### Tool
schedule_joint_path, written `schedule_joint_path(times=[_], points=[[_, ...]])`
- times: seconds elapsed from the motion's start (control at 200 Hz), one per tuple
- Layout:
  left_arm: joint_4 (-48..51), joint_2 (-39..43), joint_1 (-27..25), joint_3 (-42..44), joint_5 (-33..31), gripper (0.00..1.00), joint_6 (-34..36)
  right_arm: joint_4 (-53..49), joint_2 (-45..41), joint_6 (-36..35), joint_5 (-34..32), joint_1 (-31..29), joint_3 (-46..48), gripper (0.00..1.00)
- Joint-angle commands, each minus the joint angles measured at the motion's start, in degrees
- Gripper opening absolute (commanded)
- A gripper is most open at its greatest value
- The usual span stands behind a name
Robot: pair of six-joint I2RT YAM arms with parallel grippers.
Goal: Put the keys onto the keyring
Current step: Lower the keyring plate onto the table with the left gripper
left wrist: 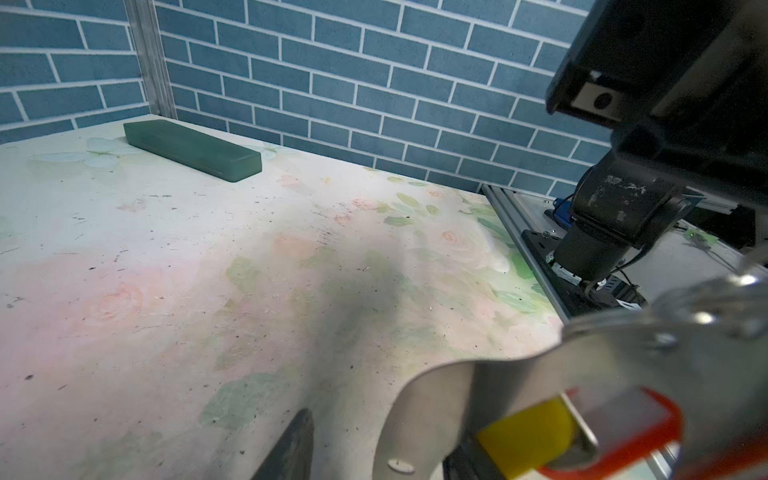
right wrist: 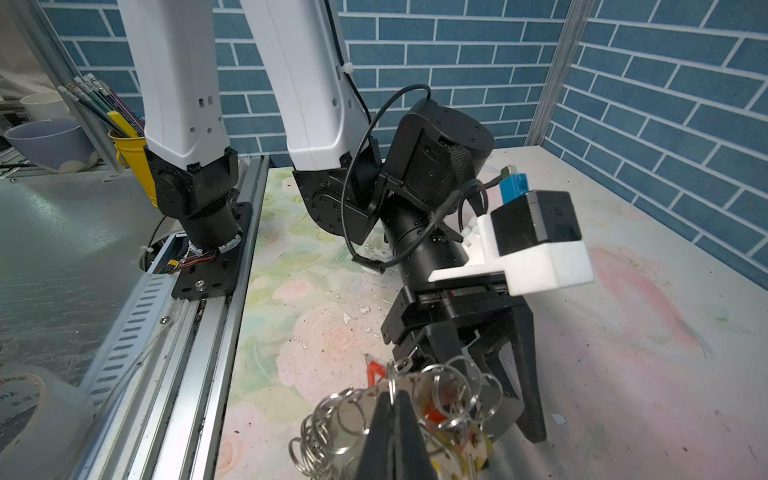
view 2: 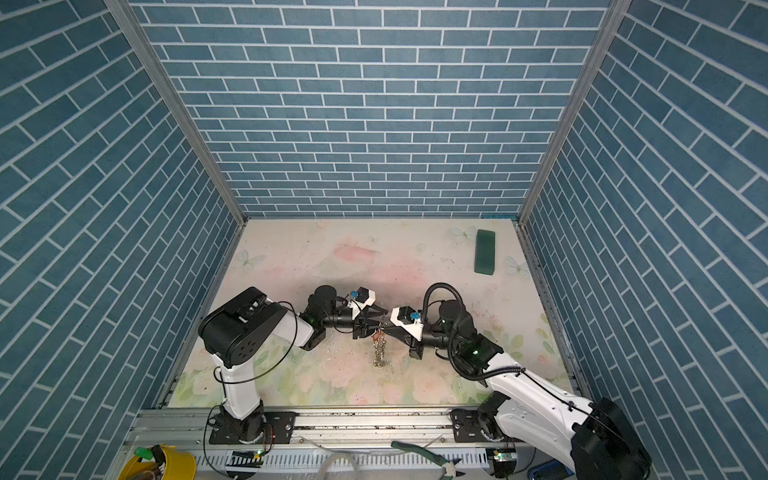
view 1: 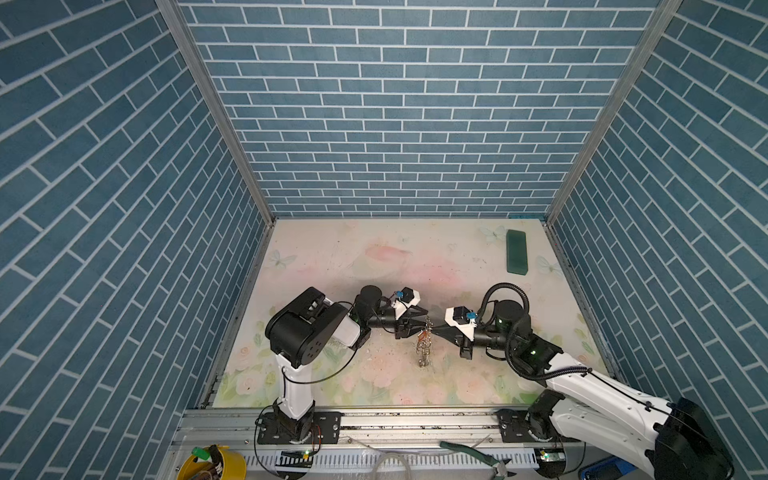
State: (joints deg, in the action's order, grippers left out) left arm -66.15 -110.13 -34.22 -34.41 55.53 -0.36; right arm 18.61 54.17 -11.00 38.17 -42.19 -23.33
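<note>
The keyring hangs over the middle of the table in both top views, a grey band fringed with silver rings. My right gripper is shut on the band's upper edge. Red and yellow keys sit among the rings. My left gripper faces it from the left, jaws apart around the band's top end. In the left wrist view the band fills the near corner with a yellow key and a red key. One dark finger stands clear of the band; the other is hidden behind it.
A dark green block lies at the back right of the table. Brick-patterned walls close three sides. An aluminium rail carrying the arm bases runs along the front edge, with pliers and a yellow bucket beyond it.
</note>
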Motion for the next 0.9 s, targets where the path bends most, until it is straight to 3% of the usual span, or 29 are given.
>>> schedule_joint_path(times=[0.0, 0.25, 0.425, 0.625, 0.895], points=[[-3.8, -0.8, -0.5, -1.5, 1.9, 0.45, -2.3, -0.6, 0.7, -1.4, 1.0, 0.1, 2.0, 0.00], [-2.5, -1.0, -1.1, -2.1, 1.5, 0.29, -1.7, -0.3, 0.5, -1.4, 0.7, 0.1, 2.2, 0.00], [-2.1, 0.0, -1.1, -0.9, -0.4, 0.24, -0.1, -0.4, -0.1, -1.4, -0.2, 0.1, 2.5, 0.00], [-1.4, 3.9, -0.4, 3.4, -8.5, 0.21, 4.6, -0.7, -1.3, -1.2, -2.9, 0.1, 2.9, 0.00], [6.7, 11.2, -0.4, 6.4, -21.9, 0.20, 12.3, -1.2, 0.1, -1.1, -5.1, 0.1, 2.3, 0.00]])
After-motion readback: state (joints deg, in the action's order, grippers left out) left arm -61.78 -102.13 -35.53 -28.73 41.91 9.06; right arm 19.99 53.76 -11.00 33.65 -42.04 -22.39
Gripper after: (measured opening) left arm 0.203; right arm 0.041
